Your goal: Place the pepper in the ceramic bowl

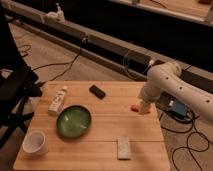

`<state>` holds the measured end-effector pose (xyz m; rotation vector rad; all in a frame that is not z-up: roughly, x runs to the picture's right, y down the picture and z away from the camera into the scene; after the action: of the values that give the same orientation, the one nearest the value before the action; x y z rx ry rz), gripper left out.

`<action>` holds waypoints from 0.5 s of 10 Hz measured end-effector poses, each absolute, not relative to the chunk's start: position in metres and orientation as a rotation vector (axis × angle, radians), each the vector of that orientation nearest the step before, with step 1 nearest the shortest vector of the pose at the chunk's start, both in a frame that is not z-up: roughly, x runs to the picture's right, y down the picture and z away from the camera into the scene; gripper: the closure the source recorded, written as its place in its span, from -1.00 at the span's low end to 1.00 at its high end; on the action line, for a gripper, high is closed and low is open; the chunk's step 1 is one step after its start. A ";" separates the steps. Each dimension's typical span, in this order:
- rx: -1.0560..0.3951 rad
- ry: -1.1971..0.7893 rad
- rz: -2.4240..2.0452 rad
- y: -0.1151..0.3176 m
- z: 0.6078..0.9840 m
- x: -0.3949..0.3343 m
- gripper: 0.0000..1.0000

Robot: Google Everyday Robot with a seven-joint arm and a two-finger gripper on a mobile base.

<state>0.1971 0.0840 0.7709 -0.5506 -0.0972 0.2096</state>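
The pepper is a small orange-red thing lying near the right edge of the wooden table; only its left end and a bit of its right tip show. The gripper, at the end of the white arm reaching in from the right, is well above the table and hides part of the pepper from view. The ceramic bowl is a wide shallow green dish standing left of the table's middle, well to the left of the gripper, with nothing in it.
A black rectangular block lies at the back middle. A white bottle lies at the back left. A white cup stands at the front left. A pale rectangular pad lies at the front right. Cables run over the floor.
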 end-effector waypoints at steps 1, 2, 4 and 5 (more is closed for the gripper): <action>-0.537 -0.101 0.192 0.081 0.782 0.189 -0.30; -0.534 -0.104 0.188 0.080 0.787 0.185 -0.30; -0.532 -0.099 0.191 0.081 0.786 0.189 -0.30; -0.532 -0.102 0.188 0.080 0.787 0.186 -0.30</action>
<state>0.1860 0.0798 0.7865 -0.5321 -0.1019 0.1877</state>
